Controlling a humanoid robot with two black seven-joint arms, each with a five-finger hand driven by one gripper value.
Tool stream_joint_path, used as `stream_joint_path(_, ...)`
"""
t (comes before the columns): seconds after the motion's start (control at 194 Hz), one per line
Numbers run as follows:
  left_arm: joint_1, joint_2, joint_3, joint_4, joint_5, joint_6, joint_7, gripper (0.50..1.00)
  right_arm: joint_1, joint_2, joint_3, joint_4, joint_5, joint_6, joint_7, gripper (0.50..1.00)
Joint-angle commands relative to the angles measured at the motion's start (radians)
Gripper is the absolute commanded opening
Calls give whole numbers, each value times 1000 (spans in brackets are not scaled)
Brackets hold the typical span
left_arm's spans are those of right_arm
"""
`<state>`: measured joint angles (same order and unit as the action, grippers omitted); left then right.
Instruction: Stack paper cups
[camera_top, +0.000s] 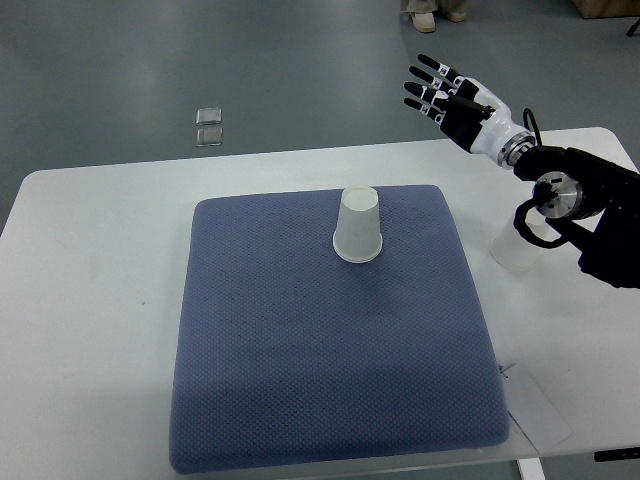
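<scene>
A white paper cup (358, 225) stands upside down near the far middle of the blue mat (330, 340). A second cup-like white shape (514, 248) sits on the table right of the mat, partly hidden under my right arm. My right hand (438, 88) is raised beyond the table's far edge, fingers spread and holding nothing, well to the right of and beyond the upside-down cup. The left arm does not show.
The mat lies on a white table (90, 300). A sheet of paper (540, 410) lies by the mat's near right corner. Two small clear objects (209, 127) lie on the grey floor beyond the table. A person's feet (433, 14) show at the top edge.
</scene>
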<state>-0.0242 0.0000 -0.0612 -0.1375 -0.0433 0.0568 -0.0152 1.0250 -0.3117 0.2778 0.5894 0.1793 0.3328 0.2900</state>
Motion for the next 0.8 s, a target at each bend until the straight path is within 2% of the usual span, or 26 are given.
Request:
stream_joint_path(0.0, 0, 0, 1, -4, 0, 0, 0, 1000, 69, -58, -112, 9, 2, 23, 0, 915)
stream_joint_path(0.175, 0, 0, 0, 1, 0, 0, 0, 1000, 201, -179, -328, 63, 2, 57, 0, 915)
stream_joint_path(0.273, 0, 0, 0, 1, 0, 0, 0, 1000, 342, -267, -502, 135, -6, 72, 0, 915)
stream_joint_path(0.324, 0, 0, 0, 1, 0, 0, 0, 1000, 342, -267, -502, 135, -6, 72, 0, 915)
stream_joint_path(0.329, 0, 0, 0, -1, 0, 0, 0, 1000, 427, -292, -610, 160, -12, 90, -2, 915)
stream_joint_path(0.37, 0, 0, 0, -1, 0, 0, 0, 1000, 498, -300, -704, 178, -46, 104, -3, 915)
stream_joint_path(0.54, 0, 0, 0, -2, 0, 0, 0, 1000, 701, -277, -1002, 248, -302, 115, -14, 917)
stream_joint_path(0.72, 0, 0, 0, -1, 0, 0, 0, 1000, 935, -187, -1275, 386, -483, 132, -80, 917)
stream_joint_path(0.792, 0, 0, 0, -1, 0, 0, 0, 1000, 1018, -150, -1351, 432, -506, 161, -100, 917)
